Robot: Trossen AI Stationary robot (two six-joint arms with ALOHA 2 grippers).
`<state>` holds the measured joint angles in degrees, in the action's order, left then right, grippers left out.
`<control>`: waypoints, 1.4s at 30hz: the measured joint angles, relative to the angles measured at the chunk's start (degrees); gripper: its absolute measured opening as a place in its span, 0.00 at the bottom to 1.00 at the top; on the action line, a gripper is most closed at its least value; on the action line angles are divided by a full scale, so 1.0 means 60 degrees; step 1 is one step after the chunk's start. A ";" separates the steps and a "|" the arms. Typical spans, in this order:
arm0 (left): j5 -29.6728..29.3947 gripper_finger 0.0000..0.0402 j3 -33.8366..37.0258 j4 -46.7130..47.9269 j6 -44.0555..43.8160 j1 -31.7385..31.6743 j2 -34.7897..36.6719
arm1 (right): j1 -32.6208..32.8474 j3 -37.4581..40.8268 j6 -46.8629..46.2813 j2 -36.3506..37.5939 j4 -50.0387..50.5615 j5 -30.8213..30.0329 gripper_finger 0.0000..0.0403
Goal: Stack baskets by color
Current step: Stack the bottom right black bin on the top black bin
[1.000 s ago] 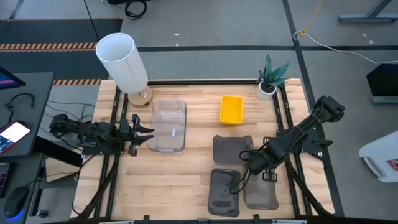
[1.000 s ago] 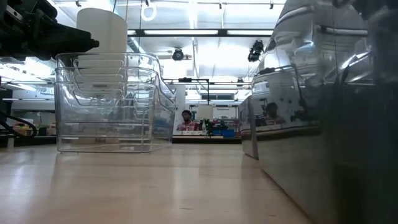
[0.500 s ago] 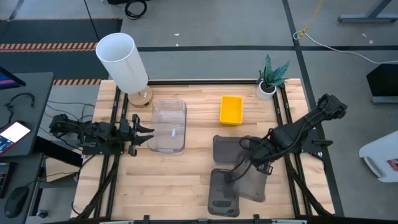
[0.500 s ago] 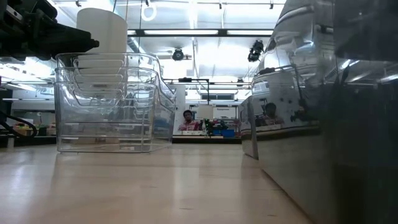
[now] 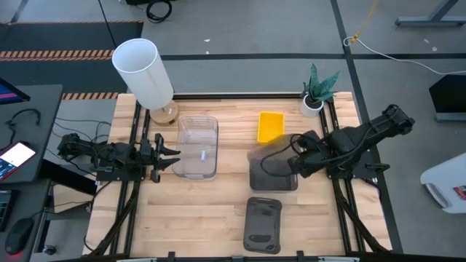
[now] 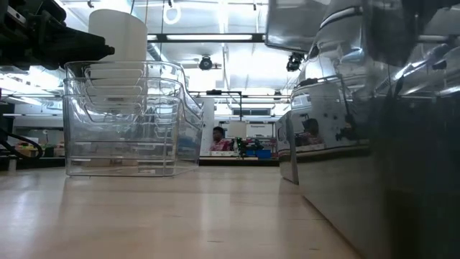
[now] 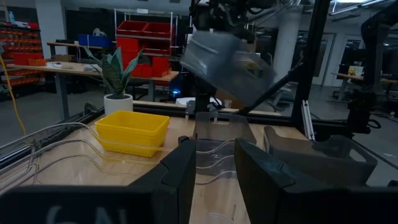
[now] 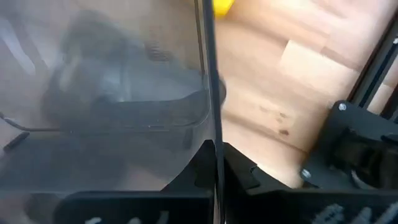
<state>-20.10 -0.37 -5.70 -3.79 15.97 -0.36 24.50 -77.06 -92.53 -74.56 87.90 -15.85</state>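
1. Right gripper (image 5: 293, 164) is clenched on the rim of a smoky grey plastic basket (image 5: 273, 161), carrying it in the air.
2. Directly beneath sits a second grey basket (image 5: 273, 179); the next move calls for lining up and lowering in.
3. Left gripper (image 5: 169, 155) waits, jaws apart, beside the clear nested baskets (image 5: 198, 147).

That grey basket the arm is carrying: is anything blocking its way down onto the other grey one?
Nothing visible does. The right gripper holds the grey basket in the air right above the grey basket on the table, which looks empty.
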 joint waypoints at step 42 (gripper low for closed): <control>-0.0003 0.29 0.0000 -0.0003 0.0000 0.0004 0.0000 | 0.1925 0.1530 -0.6015 -0.1633 -0.2298 0.0429 0.02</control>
<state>-20.12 -0.36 -5.72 -3.79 15.99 -0.36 36.06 -67.87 -128.62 -84.36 74.11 -13.27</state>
